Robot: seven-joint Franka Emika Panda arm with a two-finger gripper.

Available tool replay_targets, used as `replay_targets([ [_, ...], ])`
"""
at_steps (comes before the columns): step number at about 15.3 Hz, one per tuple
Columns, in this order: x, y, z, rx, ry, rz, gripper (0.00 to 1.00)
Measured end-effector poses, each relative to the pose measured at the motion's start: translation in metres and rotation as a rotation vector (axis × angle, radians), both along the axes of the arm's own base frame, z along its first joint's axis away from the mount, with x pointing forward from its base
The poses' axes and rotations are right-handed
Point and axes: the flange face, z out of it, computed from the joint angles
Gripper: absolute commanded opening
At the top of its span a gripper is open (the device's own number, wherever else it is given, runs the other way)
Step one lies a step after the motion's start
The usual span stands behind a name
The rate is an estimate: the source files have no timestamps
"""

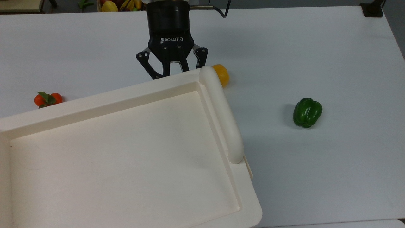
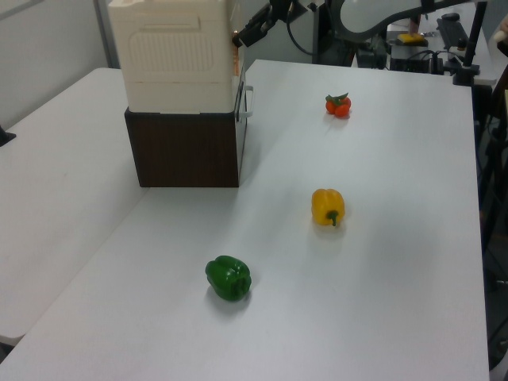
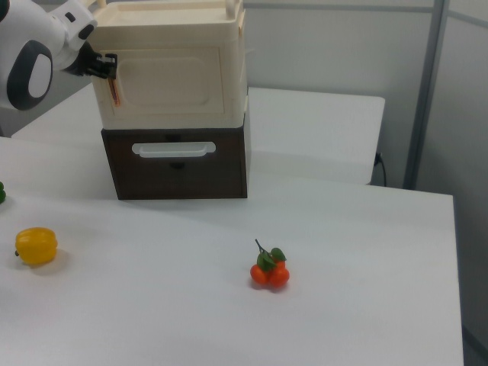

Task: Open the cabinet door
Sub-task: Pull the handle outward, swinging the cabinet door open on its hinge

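Observation:
The cabinet door [image 3: 168,80] is the cream rimmed panel on the upper cream box, and it lies flush with the box. In the right view my gripper [image 3: 104,69] is pressed against the door's left edge. From the top view the gripper [image 1: 174,71] reaches down just past the far edge of the cabinet's cream top [image 1: 110,152]. Its fingers [image 1: 164,68] are drawn in and their tips are hidden behind that edge. In the left view the gripper [image 2: 240,36] sits at the box's upper right corner. It looks shut on the door's handle.
A dark brown drawer base [image 3: 175,171] with a pale handle [image 3: 169,149] sits under the cream box. A thick tube rail [image 1: 221,110] lines the cabinet top. On the white table lie a yellow pepper [image 2: 328,206], a green pepper [image 2: 228,278] and an orange fruit cluster [image 2: 338,104].

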Motion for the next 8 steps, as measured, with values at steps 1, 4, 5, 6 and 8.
replay_targets([
  [1, -0.002, -0.001, 0.0, -0.001, 0.002, -0.001, 0.02],
  [4, -0.009, -0.004, 0.0, -0.005, 0.01, -0.005, 0.05],
  [5, -0.012, -0.005, 0.001, -0.007, 0.017, -0.006, 0.15],
  [6, -0.015, -0.007, 0.003, -0.01, 0.031, -0.008, 0.24],
  [8, -0.022, -0.013, 0.009, -0.017, 0.076, -0.015, 0.43],
])
